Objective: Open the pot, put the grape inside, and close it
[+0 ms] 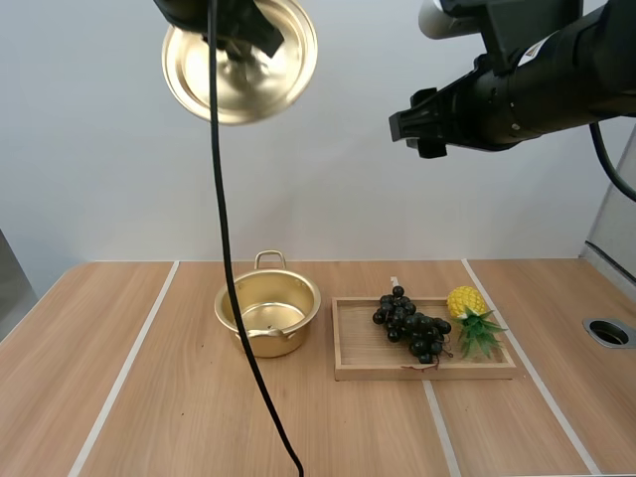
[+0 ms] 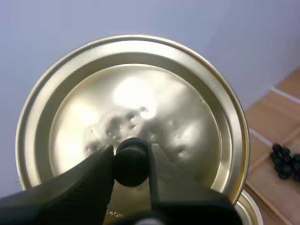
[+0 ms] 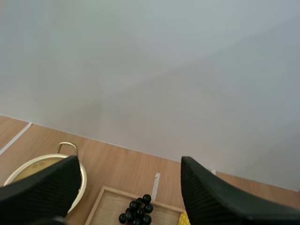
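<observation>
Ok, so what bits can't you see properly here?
Left wrist view: the round gold metal lid, pinched in my left fingers, hides most of the gold metal pot.
Right wrist view: the edge cuts off the dark bunch of grapes; my right finger covers most of the yellow toy pineapple.

I count one gold metal pot (image 1: pixel 268 316), one round gold metal lid (image 1: pixel 241 60), one flat rectangular wooden tray (image 1: pixel 356 343), one bunch of dark purple grapes (image 1: pixel 410 324) (its berries overlap too much for me to tally) and one small yellow toy pineapple with green leaves (image 1: pixel 469 316). One light wooden table (image 1: pixel 149 397). Two black end effectors: the left end effector (image 2: pixel 131 161) and the right end effector (image 1: pixel 417 124).
</observation>
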Controlling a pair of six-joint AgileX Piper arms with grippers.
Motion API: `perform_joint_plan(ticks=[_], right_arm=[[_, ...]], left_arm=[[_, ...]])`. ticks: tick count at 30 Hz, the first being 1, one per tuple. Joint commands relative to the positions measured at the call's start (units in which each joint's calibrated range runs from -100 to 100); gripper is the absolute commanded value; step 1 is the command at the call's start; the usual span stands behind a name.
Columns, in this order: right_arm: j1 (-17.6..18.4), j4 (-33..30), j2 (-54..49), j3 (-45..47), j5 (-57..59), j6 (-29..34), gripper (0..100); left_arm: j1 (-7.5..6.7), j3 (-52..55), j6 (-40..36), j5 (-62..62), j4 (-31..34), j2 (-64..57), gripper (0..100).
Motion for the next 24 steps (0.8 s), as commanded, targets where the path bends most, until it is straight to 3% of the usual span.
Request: perform_joint_plan(ticks=[1,13,24], right_arm=[[0.1,0.2,-0.5,-0.6,2.3,-1.4,100],[0.1,1.4,-0.3,-0.6,11.1,-6.4,100],[0.1,1.2,12.1,-0.6,18.5,-10.2,100]], left_arm=[[-0.16,-3.8,-3.7,-6.9,3.2,-4.3,0],[-0.16,-19.0,-11.2,-21.6,7.0,-10.9,0],[-0.16,-26.2,-14.2,-29.7,7.0,-10.9,0]])
